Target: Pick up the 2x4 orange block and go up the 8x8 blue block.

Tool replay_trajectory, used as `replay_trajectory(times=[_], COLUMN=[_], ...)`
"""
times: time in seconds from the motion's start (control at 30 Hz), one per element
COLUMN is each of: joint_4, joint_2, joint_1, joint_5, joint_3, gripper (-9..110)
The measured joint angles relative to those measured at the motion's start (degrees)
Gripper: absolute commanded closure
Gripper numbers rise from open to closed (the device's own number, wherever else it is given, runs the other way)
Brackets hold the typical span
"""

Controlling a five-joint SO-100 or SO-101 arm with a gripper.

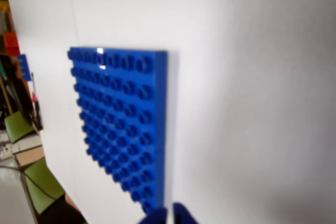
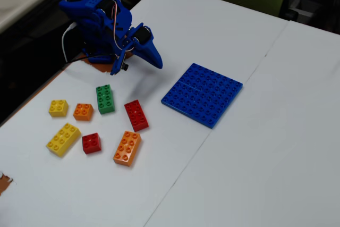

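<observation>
One orange plastic eight-stud 2x4 brick [image 2: 127, 148] lies well below the blue arm's jaws [image 2: 157, 63] in the fixed view, long axis running upper-right to lower-left. Jaws hold nothing, tips nearly together, nearer the flat blue square 8x8 plate [image 2: 202, 94] on the white worktop [image 2: 276, 152].

No legible text, label or number anywhere.

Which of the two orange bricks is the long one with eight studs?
The long orange plastic brick lying nearest the fixed view's bottom edge, right of the small red brick. The square orange brick shows four studs.
</observation>
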Motion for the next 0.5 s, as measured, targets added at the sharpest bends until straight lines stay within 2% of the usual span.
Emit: replay_trajectory(times=[0.17, 0.5], joint_4=[-7.3, -6.0], joint_2=[0.0, 0.0], joint_1=[0.1, -1.1], joint_5=[-14.0, -65.0], joint_3=[1.0, 0.9], gripper=[101, 96])
